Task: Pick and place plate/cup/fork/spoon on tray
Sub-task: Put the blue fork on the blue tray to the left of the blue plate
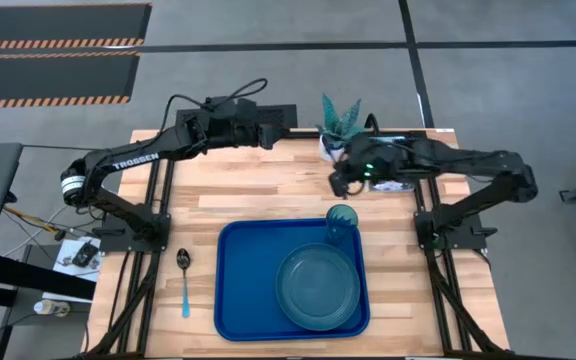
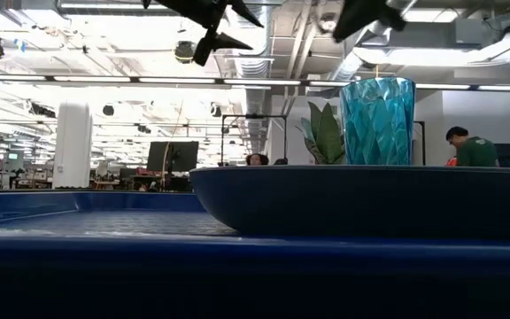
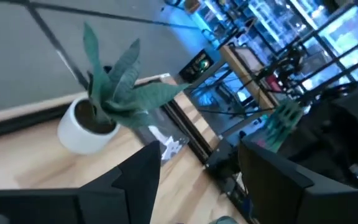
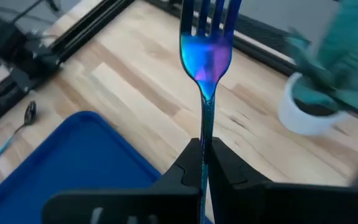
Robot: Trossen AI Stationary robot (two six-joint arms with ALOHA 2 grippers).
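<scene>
While the wooden table (image 1: 258,205) is taking up most of the overhead shot, the biggest thing sitting on it is the blue tray (image 1: 243,290), parked at the near edge, roughly in the middle. The plate (image 1: 317,285) is lying flat inside the tray, on its right half, and the cup (image 1: 341,222) is standing upright in the tray's far right corner, just beyond the plate's rim. From table height the cup (image 2: 377,120) is poking up behind the plate's (image 2: 361,202) dark rim.

Both arms are hanging over the far part of the table. The left gripper (image 1: 280,125) is sitting over the far edge near the middle, and its fingers (image 3: 138,180) are standing apart with nothing between them. It's looking at the little white pot with the spiky plant (image 3: 101,106), which is standing at the far edge (image 1: 338,125).

The right gripper (image 1: 340,182) is hovering just beyond the tray's far right corner, up off the table. Its fingers are pinched tight on the fork (image 4: 207,56), gripping it down the handle with the tines sticking out forward past the fingertips.

The spoon (image 1: 184,280) is lying on the bare wood just left of the tray, bowl at the far end, handle pointing near.
</scene>
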